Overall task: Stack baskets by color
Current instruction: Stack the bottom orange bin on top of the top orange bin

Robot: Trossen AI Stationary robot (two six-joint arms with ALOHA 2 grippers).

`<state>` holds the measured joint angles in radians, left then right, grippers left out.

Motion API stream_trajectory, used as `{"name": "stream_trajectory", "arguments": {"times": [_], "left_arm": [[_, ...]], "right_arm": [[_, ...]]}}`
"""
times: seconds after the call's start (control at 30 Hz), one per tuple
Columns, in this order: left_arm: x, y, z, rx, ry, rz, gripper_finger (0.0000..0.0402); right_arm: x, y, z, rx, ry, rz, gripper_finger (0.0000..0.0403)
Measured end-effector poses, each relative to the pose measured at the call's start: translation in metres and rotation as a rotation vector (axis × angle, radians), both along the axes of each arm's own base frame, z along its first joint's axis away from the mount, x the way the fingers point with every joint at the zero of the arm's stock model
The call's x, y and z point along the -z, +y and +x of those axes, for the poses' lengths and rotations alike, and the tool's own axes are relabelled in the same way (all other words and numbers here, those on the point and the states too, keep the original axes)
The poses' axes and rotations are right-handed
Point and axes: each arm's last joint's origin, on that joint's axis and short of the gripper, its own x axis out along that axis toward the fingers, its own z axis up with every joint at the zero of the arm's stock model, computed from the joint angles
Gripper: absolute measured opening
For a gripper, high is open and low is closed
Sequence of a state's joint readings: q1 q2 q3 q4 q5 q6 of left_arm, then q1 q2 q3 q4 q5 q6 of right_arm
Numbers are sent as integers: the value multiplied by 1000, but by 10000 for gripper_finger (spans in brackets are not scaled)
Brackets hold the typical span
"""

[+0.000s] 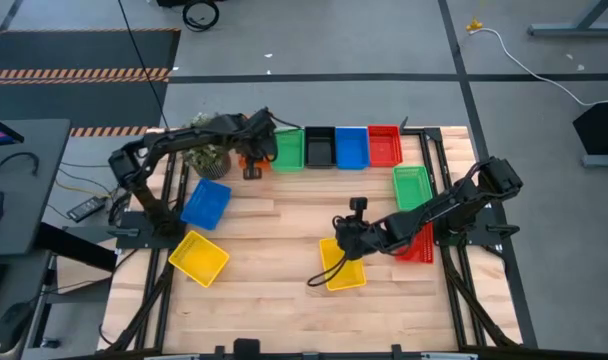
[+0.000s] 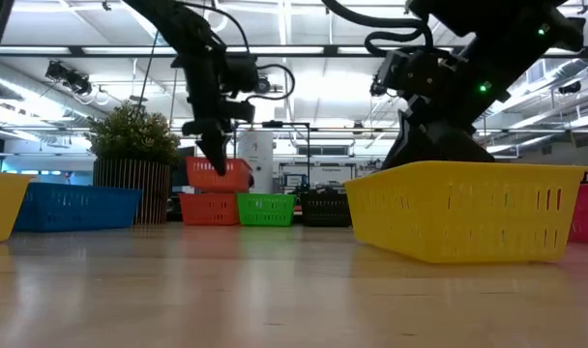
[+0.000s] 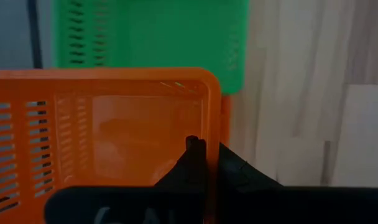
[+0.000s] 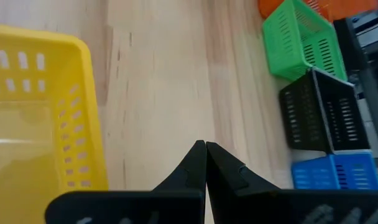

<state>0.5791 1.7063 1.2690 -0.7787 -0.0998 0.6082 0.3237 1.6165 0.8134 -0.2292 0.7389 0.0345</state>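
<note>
My left gripper is shut on an orange basket and holds it in the air at the table's far left. It hangs just over a second orange basket that rests on the table beside the potted plant. Green, black, blue and red baskets stand in a row along the far edge. My right gripper is shut with nothing between its fingers. It hovers over bare wood beside a yellow basket in the table's near middle. My left gripper pinches the orange basket's side wall close to a corner, one finger inside the basket and one outside. The fingers come steeply from above. The basket is lifted clear, open side up, roughly level.
A blue basket and a yellow basket lie on the table's left side. A green basket and a red one lie on the right. Bare wood lies in the middle and along the near edge.
</note>
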Motion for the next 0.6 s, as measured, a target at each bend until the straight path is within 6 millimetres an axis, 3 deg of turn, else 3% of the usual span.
{"name": "stream_trajectory", "arguments": {"times": [0.23, 0.37, 0.6], "left_arm": [[19, 2, 7, 13, 49, -27, 10], [20, 2, 7, 12, 50, -27, 16], [19, 3, 6, 8, 57, -30, 66]], "right_arm": [[0, 2, -1, 7, -5, -26, 7], [0, 1, -1, 8, -5, -26, 7], [0, 1, -1, 8, -5, -26, 7]]}}
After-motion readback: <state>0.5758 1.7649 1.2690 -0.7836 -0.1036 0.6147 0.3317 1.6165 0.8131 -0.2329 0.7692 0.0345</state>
